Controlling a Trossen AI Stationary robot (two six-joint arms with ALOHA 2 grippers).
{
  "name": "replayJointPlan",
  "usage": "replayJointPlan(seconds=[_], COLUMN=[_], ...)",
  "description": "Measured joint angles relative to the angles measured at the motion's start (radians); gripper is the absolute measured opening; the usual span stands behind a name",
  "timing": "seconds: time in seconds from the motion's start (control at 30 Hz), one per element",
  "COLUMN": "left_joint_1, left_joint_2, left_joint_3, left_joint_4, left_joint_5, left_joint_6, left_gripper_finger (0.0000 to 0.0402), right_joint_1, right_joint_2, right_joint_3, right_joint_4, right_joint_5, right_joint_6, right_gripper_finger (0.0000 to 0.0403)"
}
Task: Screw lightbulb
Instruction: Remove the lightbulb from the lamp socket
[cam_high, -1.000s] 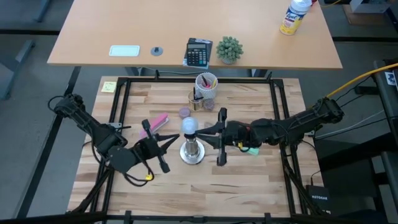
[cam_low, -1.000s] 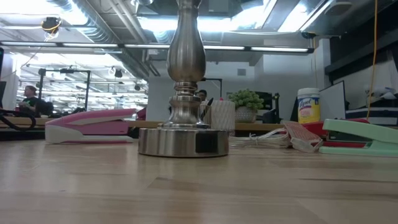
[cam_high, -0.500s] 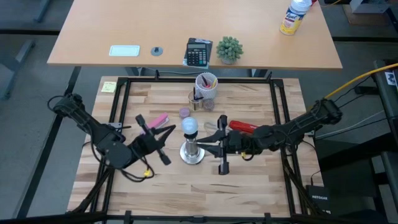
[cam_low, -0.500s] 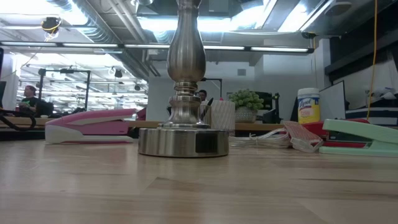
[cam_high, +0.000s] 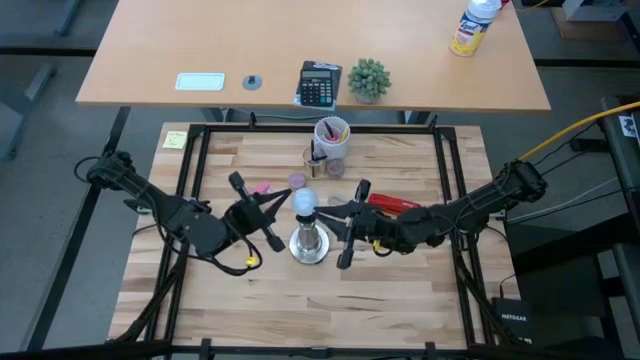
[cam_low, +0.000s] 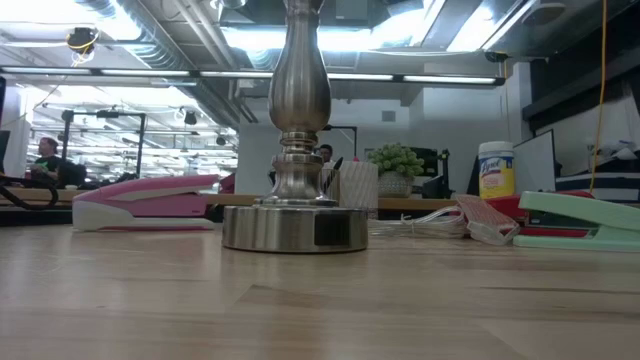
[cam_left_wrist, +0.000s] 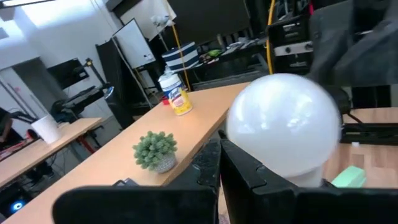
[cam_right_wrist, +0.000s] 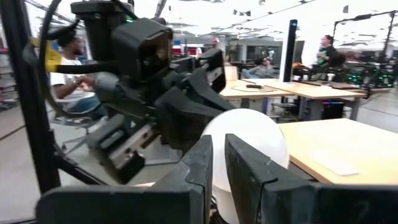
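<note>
Hands first: the left hand (cam_high: 281, 204) was clenched shut with nothing in it, fingertips right up against the lightbulb (cam_high: 304, 203) from the left-edge side. The right hand (cam_high: 331, 215) came in from the right-edge side, fingers nearly closed with only a thin gap showing in its wrist view. It was just beside the bulb, and I couldn't tell if it actually touched or gripped it.

Only containers I saw were a white cup (cam_high: 333, 135) and a brass-coloured metal cup near the far edge of the tabletop (cam_high: 400, 290), with some pens or similar sticking out, too small to say more.

The lightbulb was a round frosted white globe, sitting upright on top of the silver socket stand (cam_high: 309, 243) around the middle of the tabletop. Its screw base was hidden from above.

Other stuff: pink stapler (cam_low: 145, 200) toward the left edge, mint green stapler (cam_low: 580, 222) toward the right edge, small purple cap (cam_high: 297, 180) between the cups and the stand.
</note>
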Motion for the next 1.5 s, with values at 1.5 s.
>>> replayJointPlan(seconds=[1.5], left_joint_1=[-0.124], left_joint_2=[0.000], left_joint_3=[0.000], left_joint_4=[0.007], left_joint_5=[-0.094], left_joint_6=[-0.046], left_gripper_finger=[0.0001], right_joint_1=[-0.063], right_joint_2=[-0.001], right_joint_3=[0.000], right_joint_4=[-0.023], right_joint_5=[0.078], right_joint_6=[-0.027], right_gripper_finger=[0.0048])
